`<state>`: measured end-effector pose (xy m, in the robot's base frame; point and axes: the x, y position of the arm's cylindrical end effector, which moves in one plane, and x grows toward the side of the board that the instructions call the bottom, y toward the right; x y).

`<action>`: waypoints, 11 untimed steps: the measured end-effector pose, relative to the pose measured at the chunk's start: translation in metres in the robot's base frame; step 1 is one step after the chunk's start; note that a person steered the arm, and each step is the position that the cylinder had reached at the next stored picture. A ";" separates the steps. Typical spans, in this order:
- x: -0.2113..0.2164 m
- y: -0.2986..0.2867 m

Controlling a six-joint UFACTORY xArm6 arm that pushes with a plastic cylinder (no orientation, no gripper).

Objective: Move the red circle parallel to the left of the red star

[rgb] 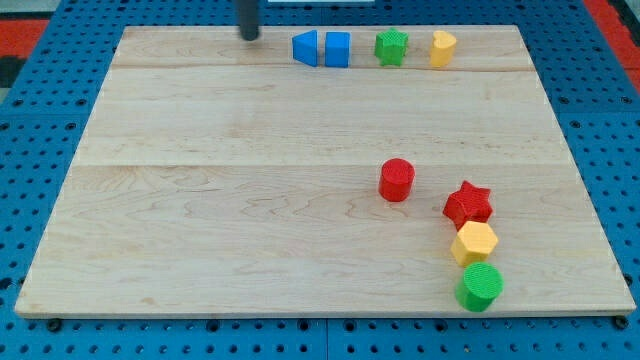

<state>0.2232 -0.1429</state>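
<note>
Nearest the view's bottom, toward the right, a green plastic cylinder block [480, 287] sits close to the front edge of the pale wooden counter [230, 200]. Touching it just above is a yellow plastic hexagon block [474, 242], and above that, also touching, the red plastic star block [468, 204], so the three form a short, slightly curved line. The red plastic circle block [397, 180] stands near the star's left and a little higher in the view, with a narrow gap between them. Along the far edge at the view's top runs a row of four blocks: a blue plastic block with a slanted side [305, 48] close beside a blue plastic cube [338, 49], then a green plastic star-like block [392, 47], then a yellow plastic block [443, 48] (its exact shape is hard to make out). The arm carries no fingers and holds nothing; the dark rod's tip [249, 36] is moving at the top edge, left of that row and well apart from the red circle.
</note>
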 end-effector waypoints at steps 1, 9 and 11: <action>0.076 -0.021; 0.284 0.180; 0.283 0.062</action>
